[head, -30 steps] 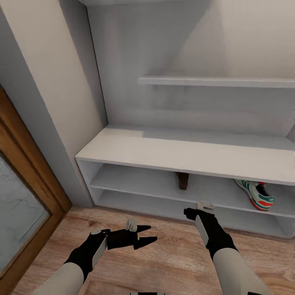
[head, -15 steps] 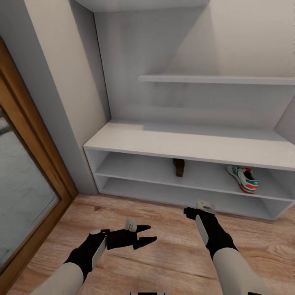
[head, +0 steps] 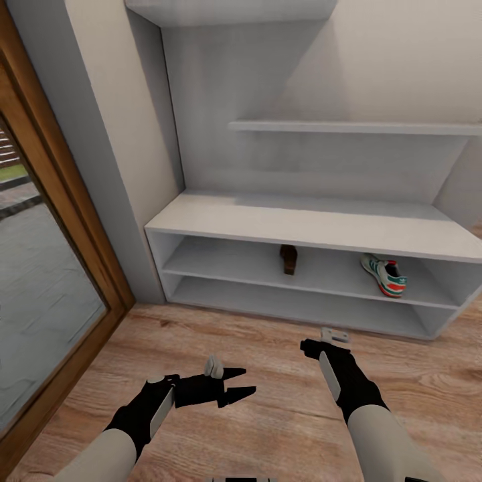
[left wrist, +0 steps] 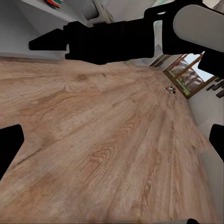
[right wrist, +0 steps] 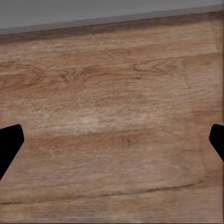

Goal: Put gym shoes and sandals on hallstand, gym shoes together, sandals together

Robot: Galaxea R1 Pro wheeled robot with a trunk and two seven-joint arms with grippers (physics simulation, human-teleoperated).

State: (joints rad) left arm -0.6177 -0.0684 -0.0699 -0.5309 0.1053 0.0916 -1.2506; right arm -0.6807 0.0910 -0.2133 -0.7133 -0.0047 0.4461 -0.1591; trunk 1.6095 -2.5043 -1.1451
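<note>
Here the hallstand (head: 314,227) is seen farther off and higher in the head view than a second ago, with more of the wood-framed glass door (head: 47,281) taken in at the left; the whole picture has shifted, so the camera is what has moved, not the things. On the upper of the two open shelves one brown sandal (head: 288,259) is stood near the middle, and one gym shoe (head: 383,274) with green stripes and a red-orange heel is laid well to its right; both are kept in the same places on the shelf as before. The corridor floor (head: 268,375) is shown bare between rack and arms. The left gripper (head: 241,383) is held low over the planks with its fingers spread and nothing between them, unchanged in pose. The right gripper (head: 309,347) is pointed toward the rack; in the right wrist view its fingertips (right wrist: 9,144) are seen wide apart over bare floor, released.
</note>
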